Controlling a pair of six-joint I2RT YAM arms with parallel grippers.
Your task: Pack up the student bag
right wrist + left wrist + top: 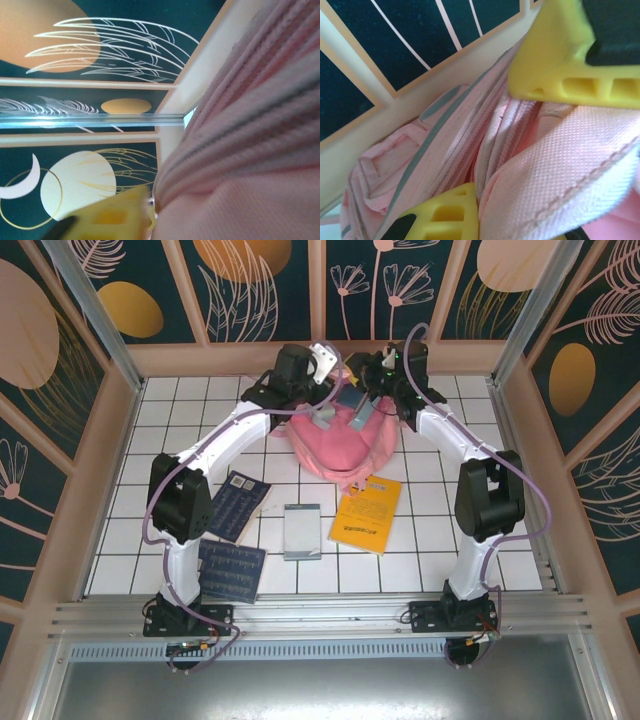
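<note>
Near, L side of worktop [450, 440]: dark blue booklet [233, 570], flat, beside L arm base. Second dark blue booklet [242, 506] just beyond it, skewed.

Near-centre: grey notebook [302, 532], flat, long axis near-to-far, apart from neighbours.

Centre-R: yellow book [366, 513], flat, skewed, far edge just beside bag's near hem. Touching or not: can't tell.

Far-centre: student bag [335, 445], slumped pink heap btwn both forearms, far side toward back wall. Long axis unclear from top view.

Farthest: left end effector [324, 378] and right end effector [361, 417], side by side over bag's far half, near each other.

L state: clamped narrow on student bag. Pink webbing pinched btwn yellow fingers [555, 55] in L wrist view, w/ zip line and grey trim alongside.

R state: can't tell. One yellow finger [110, 217] against ribbed pink fabric in R wrist view, other finger hidden.

Key relation (judged): all loose items nearer than bag, both end effectors at its far side. Load path therefore near-to-far, up over bag's near wall. Yellow book closest to R arm, booklets closest to L. With L pinning fabric, R likelier for fetch; yellow book the shortest reach, back toward R base.
</note>
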